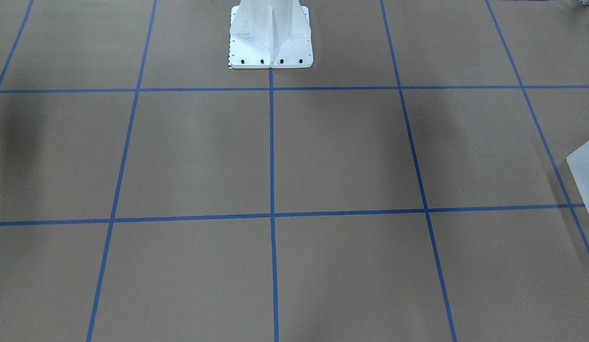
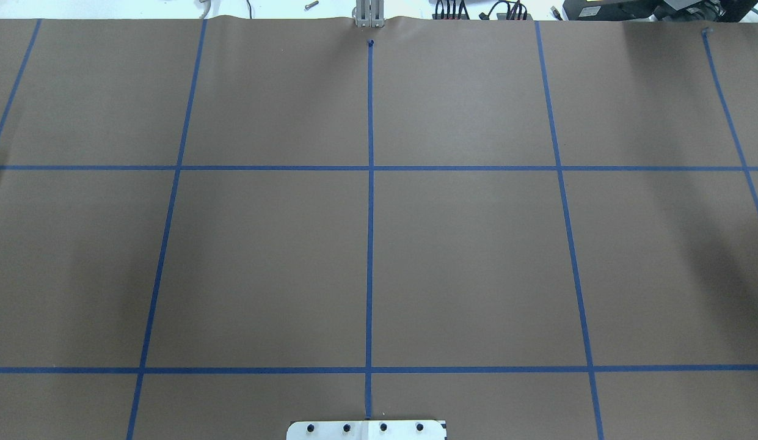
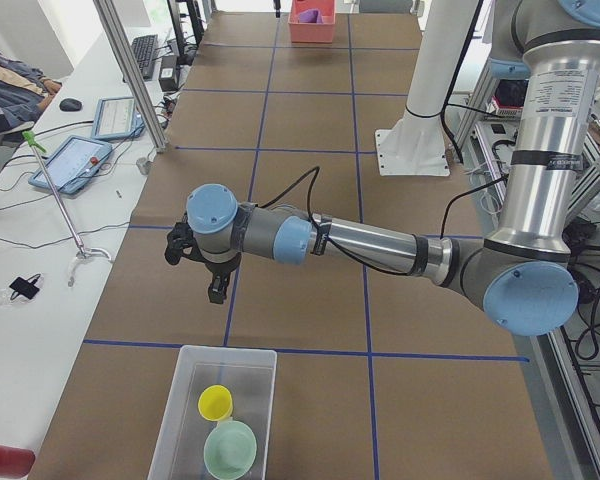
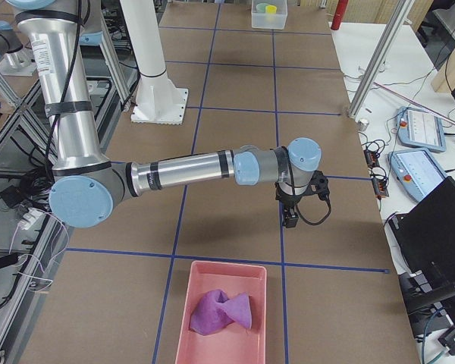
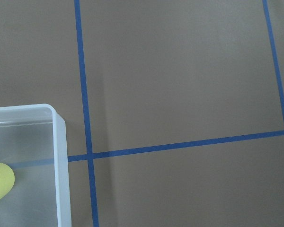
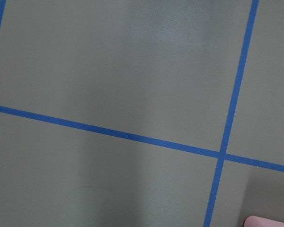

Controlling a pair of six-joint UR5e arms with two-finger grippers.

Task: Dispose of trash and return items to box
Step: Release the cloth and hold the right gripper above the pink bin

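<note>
Box sits just past the left gripper, yellow cup inside. Can't tell if it or the right gripper is spread or pinched. Swing low and it'd probably clip the rim.

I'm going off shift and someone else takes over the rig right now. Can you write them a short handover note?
Left gripper: hangs over the table near the box. Nothing shows in it. Can't tell if it is open or closed.
Right gripper: likewise, near the pink tray.
Box: at the robot's left end of the table. A yellow cup and a pale green cup are inside.
Pink tray: at the right end, holding a crumpled purple piece.
Done: the cups look boxed and the trash looks binned.
Left: no other loose item shows, so probably only retracting the arms.
</note>
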